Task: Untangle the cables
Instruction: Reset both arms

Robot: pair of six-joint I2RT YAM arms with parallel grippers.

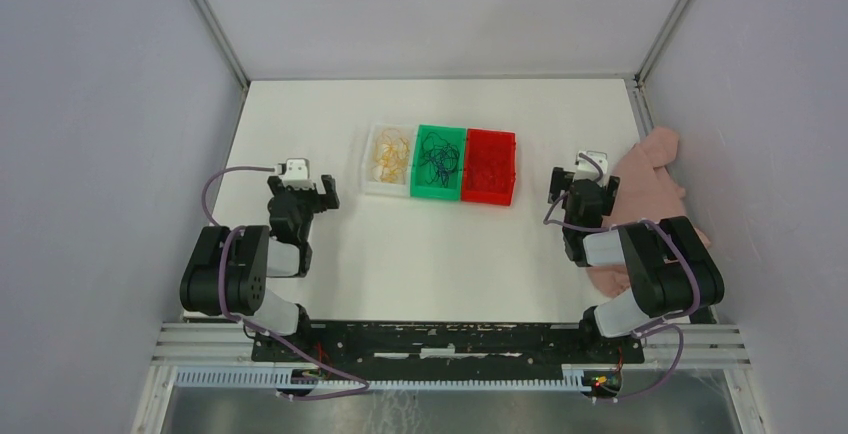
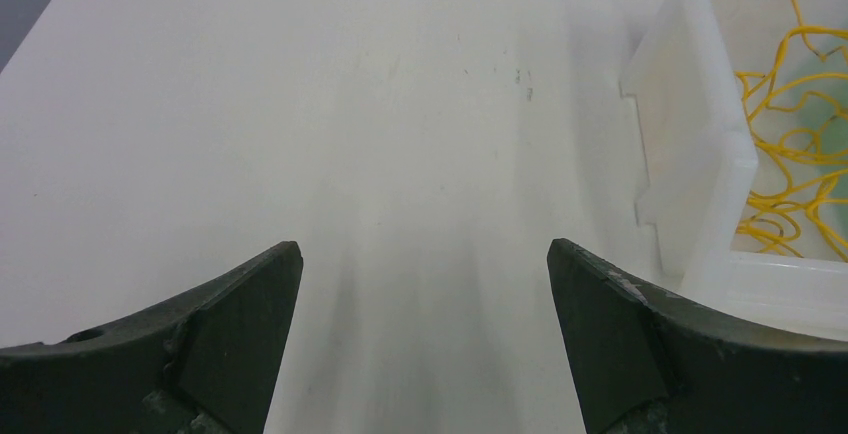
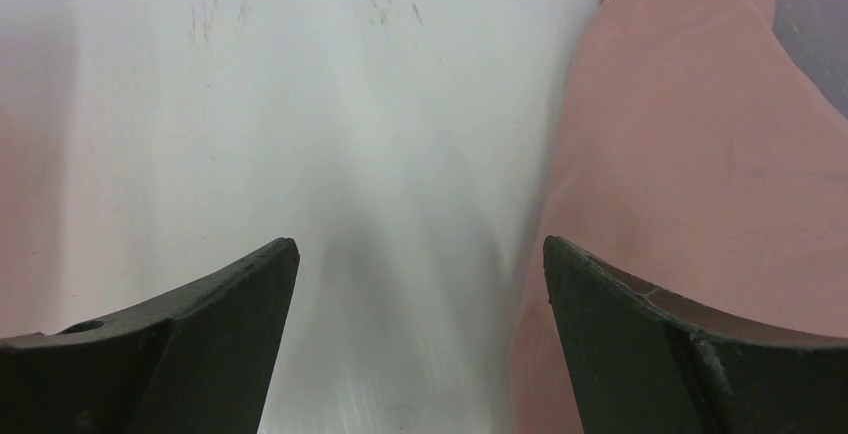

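Left gripper [image 2: 424,254]: my jaws spread wide, nothing between them, white table [image 1: 440,254] below. Right gripper [image 3: 420,249]: same, wide apart and empty, pink cloth [image 3: 700,154] under right finger, its far end cut off. Yellow cable [image 1: 388,154] tangled in white bin [image 2: 690,154], partly cropped in left wrist view. Dark cable [image 1: 438,159] bunched in green bin [image 1: 420,191]. Red bin [image 1: 490,196] next in row; red cable inside too hard to make out.
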